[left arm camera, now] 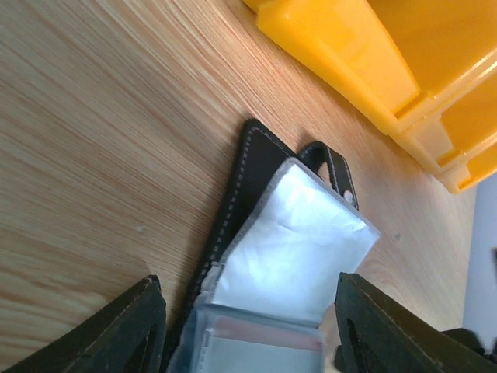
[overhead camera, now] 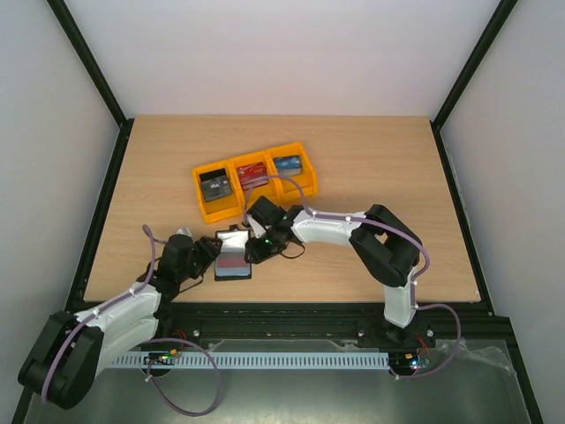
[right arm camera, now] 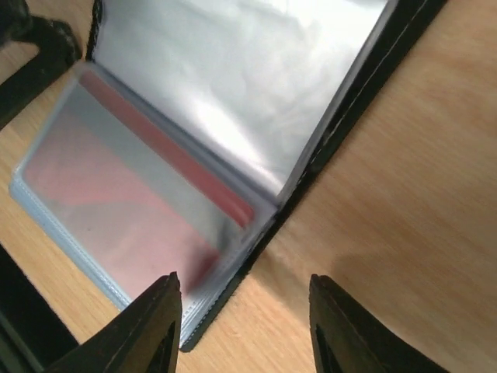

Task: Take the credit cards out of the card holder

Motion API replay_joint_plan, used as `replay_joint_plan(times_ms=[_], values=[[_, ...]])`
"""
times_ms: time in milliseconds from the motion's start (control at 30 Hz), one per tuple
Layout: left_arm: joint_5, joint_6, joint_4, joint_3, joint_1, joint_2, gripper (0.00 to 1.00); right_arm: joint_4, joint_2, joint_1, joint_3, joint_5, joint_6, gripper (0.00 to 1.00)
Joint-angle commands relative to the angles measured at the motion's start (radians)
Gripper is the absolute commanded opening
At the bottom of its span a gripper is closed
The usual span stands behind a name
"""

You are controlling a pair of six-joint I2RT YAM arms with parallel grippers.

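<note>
The card holder [overhead camera: 234, 264] lies open on the table near the front edge, its clear sleeves fanned up. A red credit card [right arm camera: 116, 183] sits inside one sleeve, also visible as a red credit card [left arm camera: 260, 332] in the left wrist view. My left gripper [overhead camera: 214, 252] is at the holder's left side; in its own view the left gripper [left arm camera: 256, 334] is open, with the black cover [left arm camera: 242, 183] and the sleeves between its fingers. My right gripper [overhead camera: 257, 249] is at the holder's right; the right gripper [right arm camera: 245, 315] is open over the holder's corner and bare wood.
Three joined yellow bins [overhead camera: 208, 212] stand just behind the holder, holding a dark grey card [overhead camera: 216, 188], a red card [overhead camera: 253, 174] and a blue card [overhead camera: 287, 163]. The bins' yellow wall [left arm camera: 349, 62] is close ahead of the left gripper.
</note>
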Motion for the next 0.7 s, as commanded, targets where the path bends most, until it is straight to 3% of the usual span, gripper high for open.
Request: replay_joint_plan(times_ms=[0, 233, 400, 600, 667], values=[[-0.044, -0.015, -0.165, -0.002, 0.023, -0.053, 0.62, -0.177, -0.044, -0.011, 0.118, 0.165, -0.192, 0.47], [-0.068, -0.028, -0.324, 0.02, 0.046, -0.146, 0.62, -0.223, 0.157, -0.021, 0.337, 0.235, -0.326, 0.55], [-0.068, -0.029, -0.319, 0.006, 0.06, -0.166, 0.63, -0.245, 0.244, -0.02, 0.448, 0.2, -0.378, 0.59], [-0.069, -0.027, -0.305, -0.002, 0.062, -0.173, 0.63, -0.278, 0.237, -0.009, 0.445, 0.094, -0.438, 0.53], [-0.069, -0.026, -0.298, -0.005, 0.062, -0.174, 0.63, -0.281, 0.228, 0.004, 0.426, 0.092, -0.443, 0.47]])
